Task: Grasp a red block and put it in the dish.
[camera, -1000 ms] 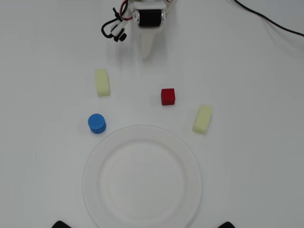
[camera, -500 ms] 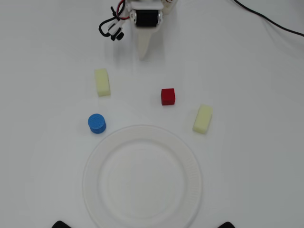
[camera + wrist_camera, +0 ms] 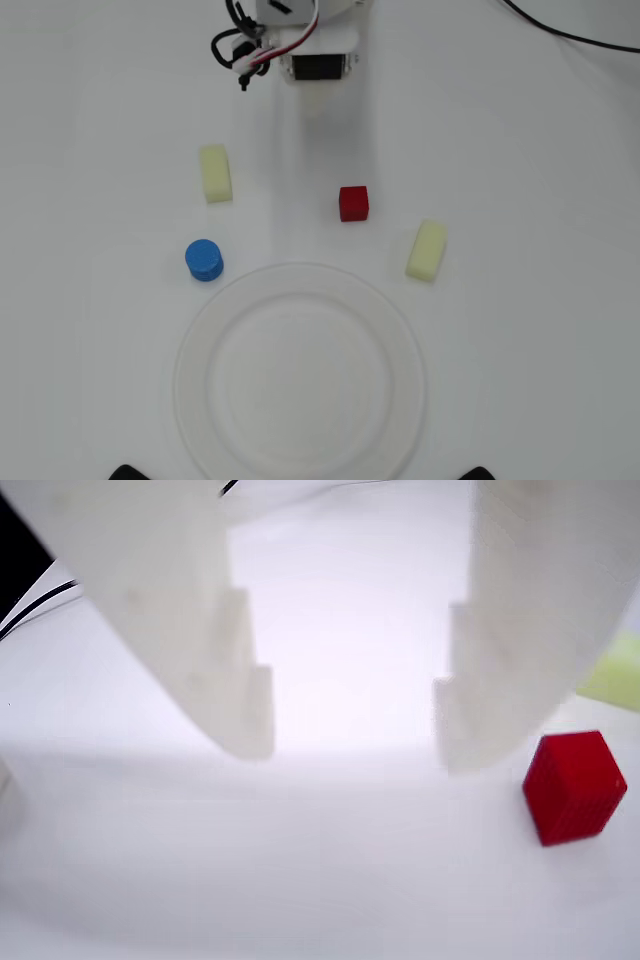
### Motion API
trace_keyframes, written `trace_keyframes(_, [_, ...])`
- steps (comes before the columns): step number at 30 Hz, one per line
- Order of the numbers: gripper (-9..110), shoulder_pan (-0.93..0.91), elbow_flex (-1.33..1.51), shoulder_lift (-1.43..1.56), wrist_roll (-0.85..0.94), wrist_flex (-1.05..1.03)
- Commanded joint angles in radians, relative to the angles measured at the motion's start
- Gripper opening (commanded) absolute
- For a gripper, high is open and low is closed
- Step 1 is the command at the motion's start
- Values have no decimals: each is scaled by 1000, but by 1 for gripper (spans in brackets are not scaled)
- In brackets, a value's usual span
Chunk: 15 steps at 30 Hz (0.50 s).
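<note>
Red block (image 3: 353, 203) sat alone on the white bench (image 3: 540, 330), above the rim of the dish (image 3: 300, 372) in the overhead view and clear of it. Up top, the claw (image 3: 345, 752) hung with its two white fingers (image 3: 200, 630) spread wide apart, gripping nothing; in the wrist view the cube lay just right of the right-hand finger, outside the gap.

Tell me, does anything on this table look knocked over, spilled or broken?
Nothing stands out. The red block, blue cylinder and two pale yellow blocks sit apart on the table, the dish is empty and whole, and the gripper is open, holding nothing.
</note>
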<state>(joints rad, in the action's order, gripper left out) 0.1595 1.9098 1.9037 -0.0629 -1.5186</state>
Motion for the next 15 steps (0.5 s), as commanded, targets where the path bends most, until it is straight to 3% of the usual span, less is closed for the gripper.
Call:
trace_keyframes(1, [26,46,-78,-57,-25,41])
trace_keyframes(8, [34,87,-78,-130,-44,179])
trace_keyframes(15, [34,104,-77,-227,-48,249])
